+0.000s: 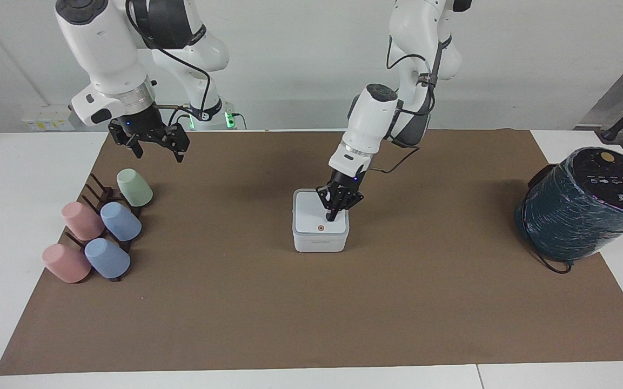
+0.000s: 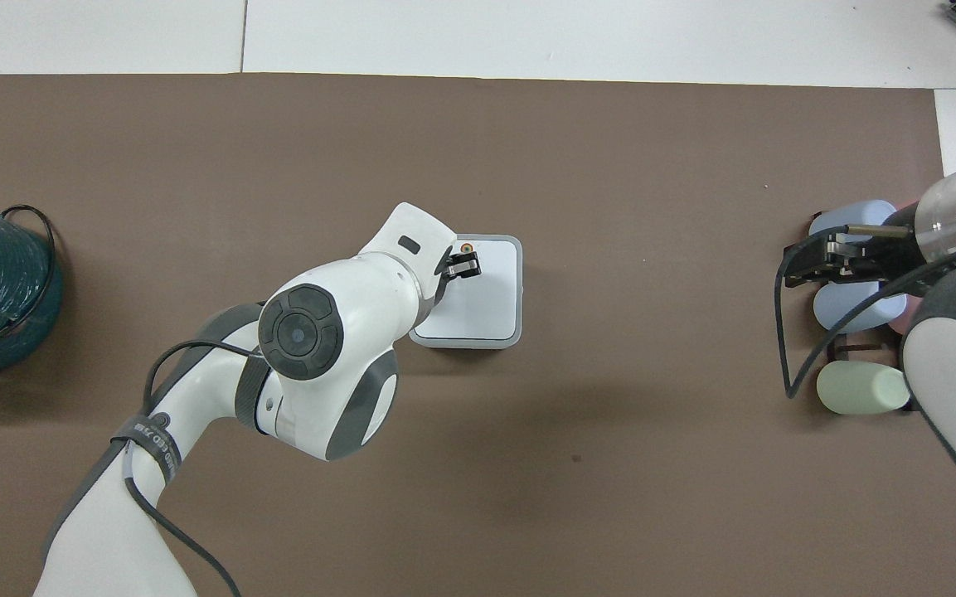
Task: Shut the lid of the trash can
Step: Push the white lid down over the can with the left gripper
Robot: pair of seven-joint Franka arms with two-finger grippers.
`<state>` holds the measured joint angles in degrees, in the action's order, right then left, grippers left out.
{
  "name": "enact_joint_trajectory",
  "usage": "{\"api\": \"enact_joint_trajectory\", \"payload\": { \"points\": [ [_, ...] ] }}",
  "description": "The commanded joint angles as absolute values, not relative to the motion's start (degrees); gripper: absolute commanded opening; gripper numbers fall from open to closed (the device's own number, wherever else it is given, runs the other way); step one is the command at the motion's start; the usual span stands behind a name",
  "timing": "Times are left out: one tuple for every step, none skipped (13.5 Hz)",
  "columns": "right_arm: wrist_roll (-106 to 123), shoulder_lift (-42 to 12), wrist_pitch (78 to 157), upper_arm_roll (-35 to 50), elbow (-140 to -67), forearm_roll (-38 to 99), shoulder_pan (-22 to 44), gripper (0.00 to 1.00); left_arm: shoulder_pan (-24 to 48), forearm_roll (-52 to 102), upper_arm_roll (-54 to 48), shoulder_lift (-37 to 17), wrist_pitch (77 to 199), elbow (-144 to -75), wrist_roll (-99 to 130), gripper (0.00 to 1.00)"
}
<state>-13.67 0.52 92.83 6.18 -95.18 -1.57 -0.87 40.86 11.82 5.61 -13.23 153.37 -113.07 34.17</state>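
The small white trash can (image 1: pixel 320 241) stands mid-table on the brown mat. Its white lid (image 1: pixel 311 213) lies flat on the grey rim (image 2: pixel 518 292), orange dot (image 1: pixel 320 227) facing up. My left gripper (image 1: pixel 332 216) is shut, and its tips press down on the lid's top close to the dot. In the overhead view the left gripper (image 2: pixel 467 264) sits over the lid (image 2: pixel 486 298), toward the can's edge farther from the robots. My right gripper (image 1: pixel 153 145) waits open and empty in the air over the mat beside the cups.
Several pastel cups (image 1: pixel 100 232) lie on a dark rack at the right arm's end of the table. A large dark teal wrapped cylinder (image 1: pixel 581 208) with a black cable stands at the left arm's end. The brown mat (image 1: pixel 311 313) covers the table's middle.
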Motion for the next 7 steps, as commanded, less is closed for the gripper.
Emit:
{"api": "enact_joint_trajectory", "payload": {
  "points": [
    [-12.30,2.02,93.43,6.77,-96.86,-1.32,-1.85,1.00,41.31,13.62,5.71,-16.08,154.42,-111.71,34.37,0.09],
    [-12.30,2.02,93.43,6.77,-96.86,-1.32,-1.85,1.00,41.48,13.62,5.71,-16.69,154.60,-111.71,34.28,0.09],
    [-12.30,2.02,93.43,6.77,-96.86,-1.32,-1.85,1.00,42.09,13.62,5.71,-17.40,155.64,-111.80,34.28,0.09],
    [-12.30,2.02,93.43,6.77,-96.86,-1.32,-1.85,1.00,42.10,13.62,5.71,-18.36,156.61,-111.71,34.36,0.09],
    [-12.30,2.02,93.43,6.77,-96.86,-1.32,-1.85,1.00,42.10,13.62,5.71,-18.80,157.14,-111.71,34.28,0.09],
    [-12.30,2.02,93.43,6.77,-96.86,-1.32,-1.85,1.00,42.01,13.62,5.71,-18.81,155.93,-111.45,34.36,0.09],
    [-12.30,2.02,93.43,6.77,-96.86,-1.32,-1.85,1.00,41.92,13.62,5.80,-18.37,154.18,-110.84,34.28,0.10]
  ]
}}
